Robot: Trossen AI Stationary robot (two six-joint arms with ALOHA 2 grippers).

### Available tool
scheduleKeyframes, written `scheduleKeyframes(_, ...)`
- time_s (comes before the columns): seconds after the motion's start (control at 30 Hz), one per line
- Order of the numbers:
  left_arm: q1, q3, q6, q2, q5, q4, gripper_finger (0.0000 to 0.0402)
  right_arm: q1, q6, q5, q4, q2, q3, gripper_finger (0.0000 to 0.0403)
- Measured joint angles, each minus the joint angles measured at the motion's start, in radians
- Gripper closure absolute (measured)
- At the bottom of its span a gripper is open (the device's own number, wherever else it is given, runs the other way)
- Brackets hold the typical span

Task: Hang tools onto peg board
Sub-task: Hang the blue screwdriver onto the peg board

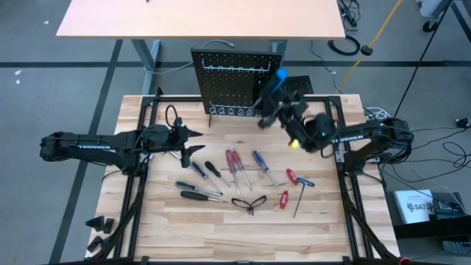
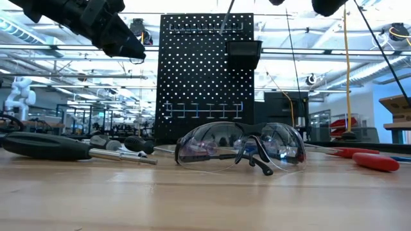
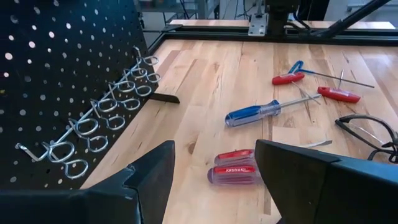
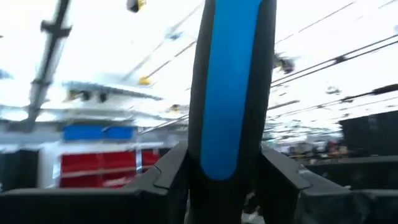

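Observation:
The black peg board (image 1: 235, 81) stands upright at the table's far edge, with pale ring hooks (image 3: 106, 118) and a square black bin (image 2: 244, 51). My right gripper (image 1: 271, 103) is raised in front of the bin, shut on a blue-handled screwdriver (image 1: 277, 79). My left gripper (image 1: 193, 141) hovers open over the table's left half and touches nothing. The other tools lie flat on the table: black-handled screwdrivers (image 1: 202, 173), red-handled ones (image 1: 234, 160), a blue-handled one (image 1: 261, 162), red-handled hex keys (image 1: 294, 180) and black-framed glasses (image 2: 241, 144). My right gripper pinches the screwdriver's blue-and-black handle (image 4: 230, 149) between its two fingers (image 4: 168, 177), one on each side. The fingers slant upward toward the peg board and lie along the handle, which runs on past the fingertips. The screwdriver is lifted clear of the table.
A black frame (image 1: 147, 147) runs along the table's sides. A second, tan table (image 1: 199, 18) stands beyond the peg board. Bare wood lies along the table's near edge, in front of the glasses.

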Motion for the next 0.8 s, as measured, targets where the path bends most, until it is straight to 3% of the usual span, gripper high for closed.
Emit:
scheduleKeyframes(0.1, 0.000, 0.000, 0.000, 0.000, -0.012, 0.029, 0.0171, -0.058, 0.048, -0.050, -0.052, 0.000, 0.045, 0.0268)
scheduleKeyframes(0.3, 0.000, 0.000, 0.008, 0.000, -0.027, 0.078, 0.0171, -0.114, 0.068, -0.046, -0.115, 0.003, 0.078, 0.0267)
scheduleKeyframes(0.8, 0.000, 0.000, 0.007, 0.000, -0.046, 0.069, 0.0171, -0.235, 0.144, -0.044, -0.080, 0.044, 0.078, 0.0267)
